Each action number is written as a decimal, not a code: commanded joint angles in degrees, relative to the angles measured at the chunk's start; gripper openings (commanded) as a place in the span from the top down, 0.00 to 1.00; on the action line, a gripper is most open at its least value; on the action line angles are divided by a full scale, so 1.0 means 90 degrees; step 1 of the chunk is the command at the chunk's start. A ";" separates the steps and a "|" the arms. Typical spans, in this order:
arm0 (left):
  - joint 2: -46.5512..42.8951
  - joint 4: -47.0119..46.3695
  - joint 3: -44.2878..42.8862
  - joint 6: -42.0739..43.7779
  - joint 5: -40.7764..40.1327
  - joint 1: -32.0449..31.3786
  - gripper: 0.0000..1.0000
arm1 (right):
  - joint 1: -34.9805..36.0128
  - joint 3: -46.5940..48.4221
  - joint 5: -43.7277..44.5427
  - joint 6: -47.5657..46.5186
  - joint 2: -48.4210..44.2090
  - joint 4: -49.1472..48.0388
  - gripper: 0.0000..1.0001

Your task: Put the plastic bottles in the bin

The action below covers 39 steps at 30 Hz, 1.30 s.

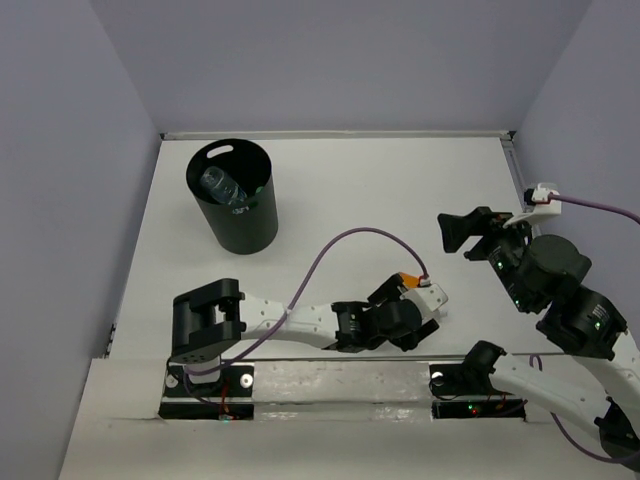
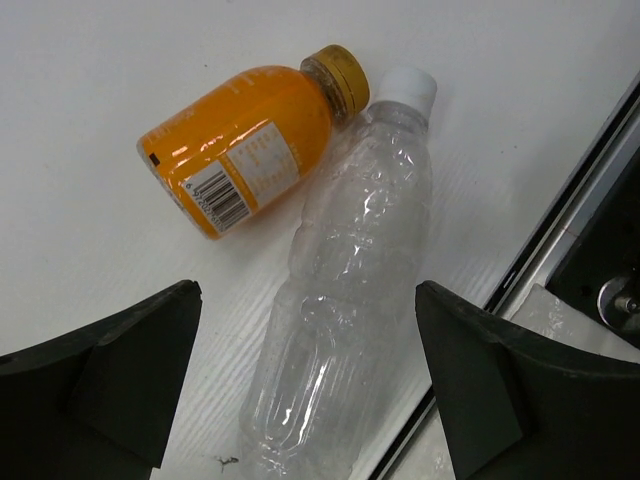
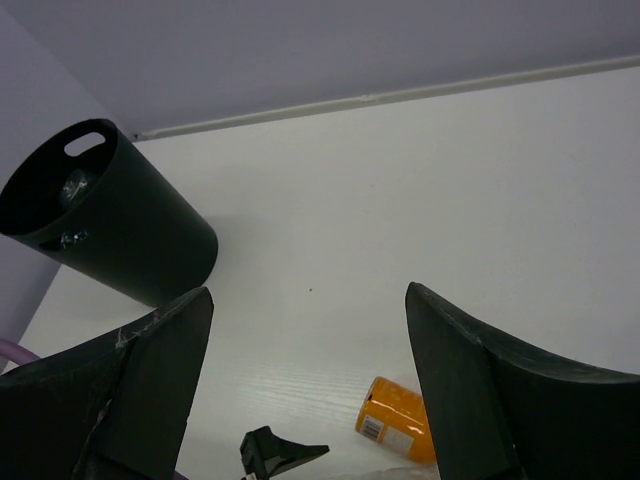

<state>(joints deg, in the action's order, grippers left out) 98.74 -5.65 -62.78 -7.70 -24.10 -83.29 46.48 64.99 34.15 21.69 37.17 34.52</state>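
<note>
One clear bottle [image 1: 220,185] shows inside the bin [image 1: 245,232]; left end effector [image 2: 308,295] and right end effector [image 3: 308,292] both released.

One bin [image 1: 246,232], one orange bottle [image 2: 236,150], two clear bottles [image 2: 350,300] [image 1: 221,185].

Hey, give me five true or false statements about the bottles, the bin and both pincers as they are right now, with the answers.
1. The orange bottle lies on its side on the table. True.
2. The clear bottle beside it has a black cap. False: its cap is white.
3. The left pincer is shut on the orange bottle. False: it is open, over the clear bottle.
4. The bin stands upright with a bottle inside. True.
5. The right pincer holds a bottle. False: it is open and empty.
</note>
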 commanded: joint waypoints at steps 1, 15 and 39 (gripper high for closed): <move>0.0083 -0.0359 -0.0523 0.0514 0.0058 -0.0014 0.01 | 0.0002 -0.0043 0.0160 -0.0223 -0.0301 -0.0350 0.17; 0.0796 -0.0417 -0.0846 0.0348 0.0724 0.0084 0.06 | 0.0002 -0.0141 0.0161 -0.0330 -0.0468 -0.0340 0.18; 0.0983 -0.0798 -0.0427 0.0153 0.0832 0.0094 0.60 | 0.0002 -0.0249 -0.0367 -0.0125 -0.0301 -0.0398 0.19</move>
<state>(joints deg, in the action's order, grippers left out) 110.72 -10.11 -68.20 -5.85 -16.51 -82.41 46.48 63.09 31.88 20.12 34.96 34.15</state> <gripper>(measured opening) 0.664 0.814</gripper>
